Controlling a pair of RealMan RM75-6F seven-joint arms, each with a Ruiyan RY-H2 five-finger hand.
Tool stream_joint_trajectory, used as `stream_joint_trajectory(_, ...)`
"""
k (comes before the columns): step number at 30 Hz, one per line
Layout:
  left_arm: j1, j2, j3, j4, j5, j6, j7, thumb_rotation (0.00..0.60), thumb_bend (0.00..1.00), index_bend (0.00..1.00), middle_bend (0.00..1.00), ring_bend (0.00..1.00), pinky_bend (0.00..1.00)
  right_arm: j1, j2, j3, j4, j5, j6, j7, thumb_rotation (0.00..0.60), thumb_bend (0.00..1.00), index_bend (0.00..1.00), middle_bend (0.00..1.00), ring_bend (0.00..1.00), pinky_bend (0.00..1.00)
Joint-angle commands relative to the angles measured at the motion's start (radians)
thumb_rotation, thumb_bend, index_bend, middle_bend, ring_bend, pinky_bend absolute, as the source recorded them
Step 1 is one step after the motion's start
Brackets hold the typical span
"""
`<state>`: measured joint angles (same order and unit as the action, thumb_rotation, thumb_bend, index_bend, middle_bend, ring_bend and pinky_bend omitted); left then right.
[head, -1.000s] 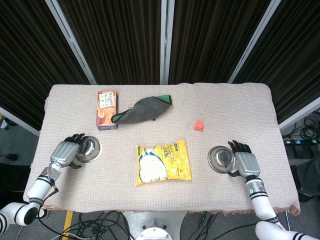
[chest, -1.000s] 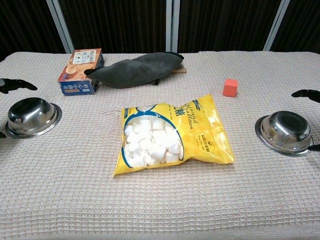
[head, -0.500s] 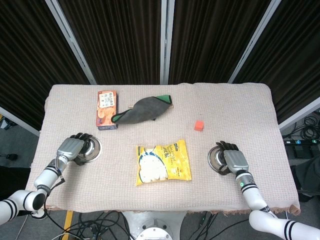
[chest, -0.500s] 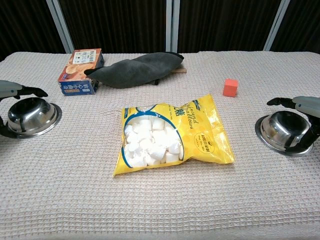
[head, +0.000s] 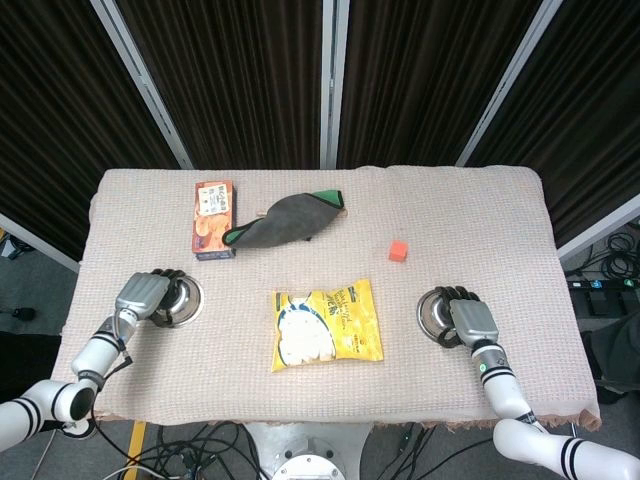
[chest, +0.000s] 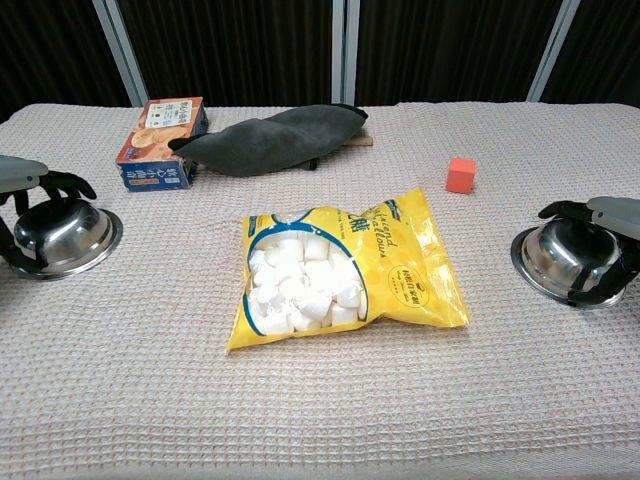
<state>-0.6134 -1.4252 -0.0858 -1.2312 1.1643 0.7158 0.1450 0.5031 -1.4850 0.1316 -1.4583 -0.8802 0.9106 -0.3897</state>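
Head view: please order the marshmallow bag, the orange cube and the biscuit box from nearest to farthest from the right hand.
From the right hand:
1. Orange cube, beyond it, toward the table's middle.
2. Marshmallow bag, at centre.
3. Biscuit box, far corner on the left side.

Both hands over steel bowls, table edges.

Left hand (chest: 30, 185) arches over left bowl (chest: 65, 237), fingers curled down its far side. Right hand (chest: 605, 215) likewise on right bowl (chest: 565, 262) (grip contact unclear). Between them: yellow marshmallow bag (chest: 335, 275). Farther back: orange cube (chest: 460, 174), grey pouch (chest: 275, 139), snack box (chest: 160, 142) touching the pouch's end.
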Motion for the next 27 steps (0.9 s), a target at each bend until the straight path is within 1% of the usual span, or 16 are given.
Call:
stream_joint_trajectory(1,0.019,-0.022,-0.002,0.015,0.049,0.064,-0.050,0.600,0.13,0.27,0.33,0.30,0.48,-0.009,-0.009,0.000,0.011,-0.024,0.028,0.024,0.600,0.15,0.26,0.20,0.13,0.22)
stream_joint_trajectory(4,0.033,-0.031,-0.004,0.017,0.086,0.113,-0.101,0.600,0.15,0.34,0.39,0.35,0.52,-0.017,-0.014,0.002,0.020,-0.048,0.050,0.050,0.600,0.16,0.31,0.23,0.17,0.25)
stream_joint_trajectory(7,0.045,-0.029,-0.008,0.005,0.108,0.149,-0.150,0.600,0.16,0.36,0.43,0.38,0.54,-0.027,-0.009,0.008,0.014,-0.073,0.070,0.085,0.600,0.16,0.34,0.25,0.19,0.27)
stream_joint_trajectory(9,0.059,-0.013,-0.022,-0.036,0.113,0.183,-0.194,0.600,0.16,0.36,0.43,0.38,0.54,-0.038,0.003,0.017,-0.006,-0.104,0.096,0.123,0.600,0.16,0.36,0.27,0.20,0.29)
stream_joint_trajectory(12,0.095,0.020,-0.053,-0.137,0.128,0.268,-0.297,0.600,0.16,0.36,0.43,0.38,0.54,-0.065,0.026,0.042,-0.047,-0.205,0.163,0.248,0.600,0.17,0.37,0.28,0.21,0.30)
stream_joint_trajectory(14,0.115,0.031,-0.082,-0.207,0.151,0.339,-0.377,0.600,0.16,0.37,0.43,0.38,0.54,-0.093,0.020,0.060,-0.052,-0.320,0.244,0.406,0.600,0.17,0.37,0.28,0.22,0.31)
stream_joint_trajectory(15,0.123,0.031,-0.089,-0.229,0.162,0.364,-0.402,0.600,0.16,0.38,0.43,0.38,0.54,-0.101,0.012,0.069,-0.046,-0.365,0.279,0.475,0.600,0.17,0.37,0.28,0.22,0.31)
stream_joint_trajectory(17,0.136,0.028,-0.098,-0.267,0.187,0.411,-0.451,0.600,0.16,0.38,0.43,0.38,0.54,-0.113,-0.017,0.086,-0.022,-0.445,0.351,0.621,0.600,0.17,0.37,0.28,0.22,0.31)
stream_joint_trajectory(19,0.149,0.008,-0.121,-0.305,0.199,0.465,-0.524,0.600,0.16,0.38,0.43,0.38,0.54,-0.113,-0.062,0.107,0.013,-0.508,0.412,0.785,0.600,0.17,0.37,0.28,0.22,0.31)
stream_joint_trajectory(21,0.150,-0.021,-0.150,-0.325,0.194,0.500,-0.575,0.600,0.16,0.38,0.43,0.38,0.54,-0.105,-0.103,0.122,0.038,-0.537,0.440,0.907,0.600,0.17,0.38,0.28,0.22,0.31)
stream_joint_trajectory(23,0.140,-0.057,-0.180,-0.336,0.180,0.516,-0.613,0.600,0.16,0.38,0.43,0.38,0.54,-0.090,-0.154,0.141,0.047,-0.542,0.443,1.049,0.600,0.17,0.38,0.29,0.22,0.31)
stream_joint_trajectory(25,0.125,-0.088,-0.200,-0.352,0.166,0.509,-0.651,0.600,0.16,0.38,0.43,0.38,0.54,-0.072,-0.197,0.159,0.034,-0.531,0.420,1.207,0.600,0.19,0.38,0.29,0.22,0.31)
stream_joint_trajectory(27,0.110,-0.119,-0.212,-0.357,0.163,0.506,-0.667,0.600,0.16,0.38,0.43,0.38,0.54,-0.046,-0.227,0.172,0.032,-0.529,0.385,1.313,0.600,0.20,0.38,0.29,0.22,0.32)
